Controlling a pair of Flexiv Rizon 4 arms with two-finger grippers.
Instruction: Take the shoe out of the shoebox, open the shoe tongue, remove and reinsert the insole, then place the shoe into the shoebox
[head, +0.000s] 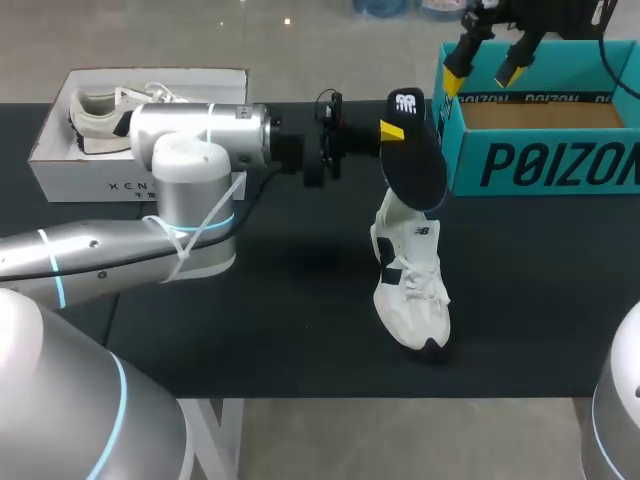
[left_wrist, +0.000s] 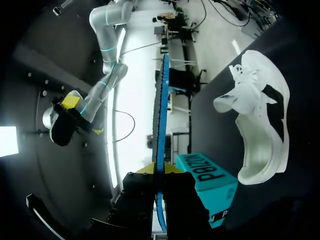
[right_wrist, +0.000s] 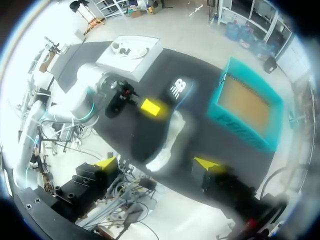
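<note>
Left pincer (head: 392, 131) grasps the insole (head: 418, 165) — at twelve o'clock of the shoe (head: 410, 290) (white). Right pincer (head: 482, 62) released, above the shoebox (head: 540, 165).

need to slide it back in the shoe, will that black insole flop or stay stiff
Likely stiff: gripped at one edge by the left pincer, the insole shows no sag. Probably light, since it looks thin edge-on. It may flex against the shoe.

Shoe (head: 412, 290): 1 white sneaker, black patches, on dark table (head: 250, 300), toe toward near edge.
Insole (head: 415, 160): dark, white logo, lifted over shoe's heel, pinched in left gripper (head: 391, 134).
Shoebox (head: 545, 165): teal, open, brown floor showing, at table's far right.
</note>
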